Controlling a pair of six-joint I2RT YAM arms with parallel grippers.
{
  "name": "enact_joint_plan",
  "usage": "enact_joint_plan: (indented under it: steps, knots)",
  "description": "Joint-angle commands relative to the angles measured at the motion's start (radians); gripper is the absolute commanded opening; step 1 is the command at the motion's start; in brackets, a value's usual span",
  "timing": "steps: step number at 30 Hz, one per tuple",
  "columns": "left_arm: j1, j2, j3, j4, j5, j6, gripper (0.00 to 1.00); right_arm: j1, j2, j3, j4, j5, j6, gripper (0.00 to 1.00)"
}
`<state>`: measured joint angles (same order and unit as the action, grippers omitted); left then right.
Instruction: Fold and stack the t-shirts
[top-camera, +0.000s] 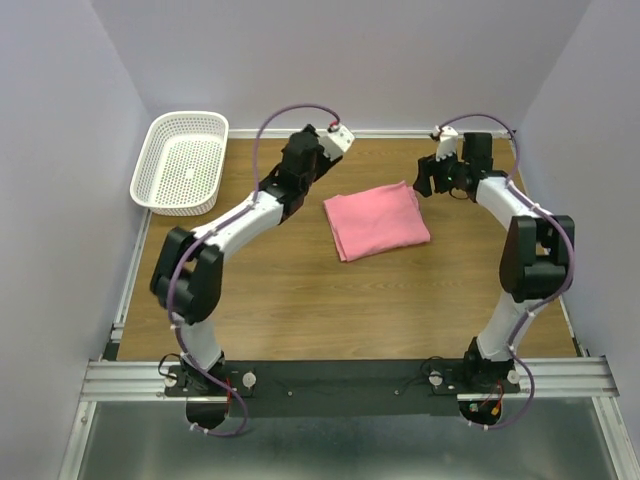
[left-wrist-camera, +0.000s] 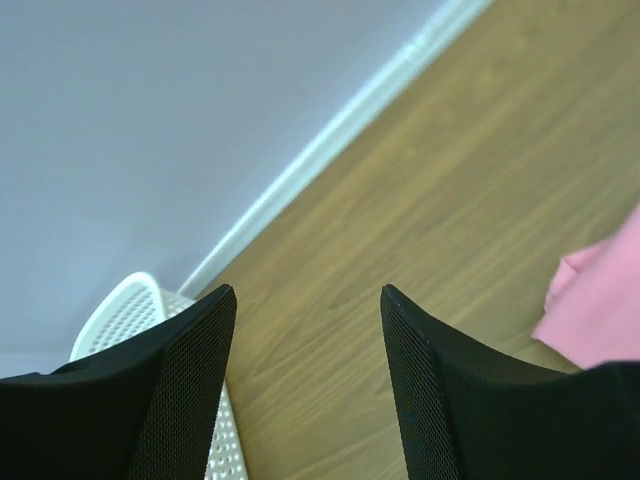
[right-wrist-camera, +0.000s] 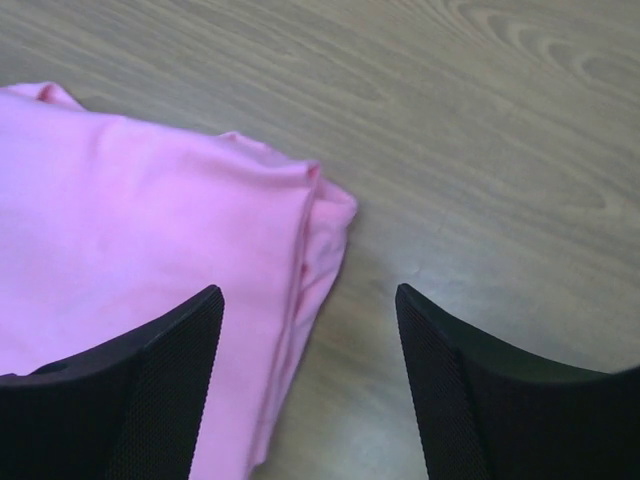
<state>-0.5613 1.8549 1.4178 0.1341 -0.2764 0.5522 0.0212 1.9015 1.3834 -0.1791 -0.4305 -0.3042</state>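
Observation:
A salmon-pink t-shirt (top-camera: 376, 220) lies folded into a flat rectangle on the wooden table, right of centre. My left gripper (top-camera: 300, 160) is open and empty, raised to the left of the shirt; its wrist view shows only a corner of the shirt (left-wrist-camera: 600, 310) at the right edge. My right gripper (top-camera: 432, 178) is open and empty, just off the shirt's far right corner; its wrist view shows the folded edge (right-wrist-camera: 150, 260) between the fingers and bare wood to the right of it.
A white plastic mesh basket (top-camera: 183, 160) stands at the table's far left corner and shows in the left wrist view (left-wrist-camera: 125, 310). Walls close the table at the back and both sides. Bare wood (top-camera: 330, 310) lies in front of the shirt.

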Motion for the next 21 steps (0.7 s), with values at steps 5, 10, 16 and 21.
enact_joint_plan:
  steps: [5, 10, 16, 21]
  knots:
    - [0.005, -0.382, -0.207, -0.025, 0.078, -0.374, 0.69, -0.006, -0.111, -0.191, 0.040, -0.066, 0.301, 0.86]
    - [0.005, -0.656, -0.483, 0.015, 0.196, -0.486, 0.69, -0.006, -0.024, -0.167, 0.020, -0.097, 0.372, 0.88]
    - [0.006, -0.908, -0.680, 0.002, 0.272, -0.586, 0.69, -0.004, 0.096, -0.074, 0.004, -0.088, 0.372, 0.87]
    - [0.006, -1.011, -0.747, -0.031, 0.270, -0.613, 0.69, 0.005, 0.165, -0.011, -0.029, -0.135, 0.373, 0.72]
